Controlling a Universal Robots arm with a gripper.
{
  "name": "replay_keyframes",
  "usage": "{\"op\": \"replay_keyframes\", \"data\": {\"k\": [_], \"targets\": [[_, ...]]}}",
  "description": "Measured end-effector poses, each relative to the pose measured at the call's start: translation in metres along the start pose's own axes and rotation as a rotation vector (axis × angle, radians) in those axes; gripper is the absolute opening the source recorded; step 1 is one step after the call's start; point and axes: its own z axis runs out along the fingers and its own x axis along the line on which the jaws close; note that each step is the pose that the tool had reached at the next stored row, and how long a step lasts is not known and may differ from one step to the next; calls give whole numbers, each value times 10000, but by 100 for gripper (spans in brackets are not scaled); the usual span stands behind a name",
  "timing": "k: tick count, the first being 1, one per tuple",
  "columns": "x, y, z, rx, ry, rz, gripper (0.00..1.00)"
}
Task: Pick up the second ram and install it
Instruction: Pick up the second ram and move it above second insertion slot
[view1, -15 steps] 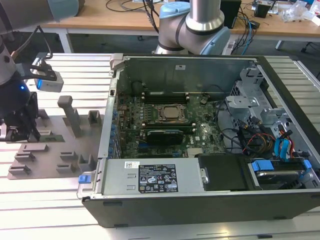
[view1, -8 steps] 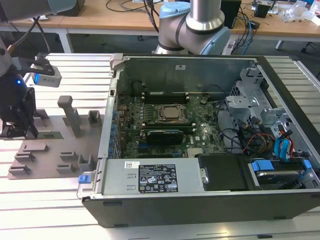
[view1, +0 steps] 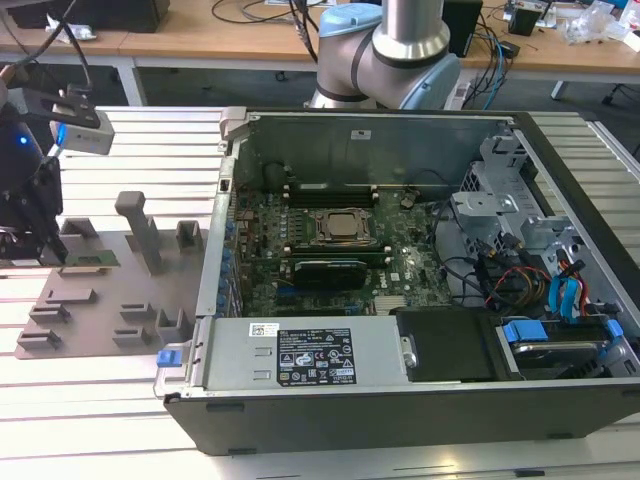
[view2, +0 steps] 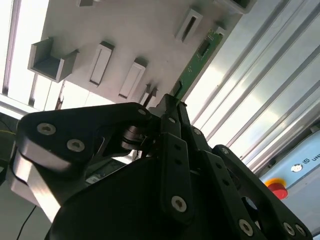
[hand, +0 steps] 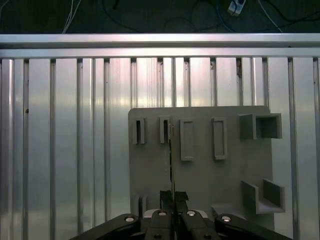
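1. The gripper is at the far edge of the exterior view's left, low over the grey fixture plate on the slatted aluminium table.
2. In both wrist views its fingers are drawn narrow and pinch the second ram near its middle, one fingertip on each face of the thin board.
3. The second ram is held on its long edge above the plate. It runs straight out from the gripper, and its far end shows just beside a slotted block.
4. In the exterior view the green stick is over the plate's rear part. A tall grey post is near it on the exterior view's right.
5. On either side of the stick, near the gripper, the plate has blocks. The other blocks sit nearer the plate's edges.
6. Beyond the plate's edge the table runs in open slats to its rail.
7. The open computer case lies well apart, on the exterior view's right. Its top is off, and the motherboard and processor socket are exposed inside its walls.
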Motion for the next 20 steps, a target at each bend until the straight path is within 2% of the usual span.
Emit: {"op": "replay_keyframes", "data": {"k": [6, 8, 12, 14, 16, 20], "targets": [[-2, 7, -152, 0, 0, 0, 13], [-3, 11, -247, 1, -1, 0, 13], [-3, 15, -344, 0, 0, 0, 13], [-4, 19, -425, 0, 0, 0, 13], [-4, 21, -473, 0, 0, 0, 13], [-6, 29, -659, 1, 0, 0, 13]]}}
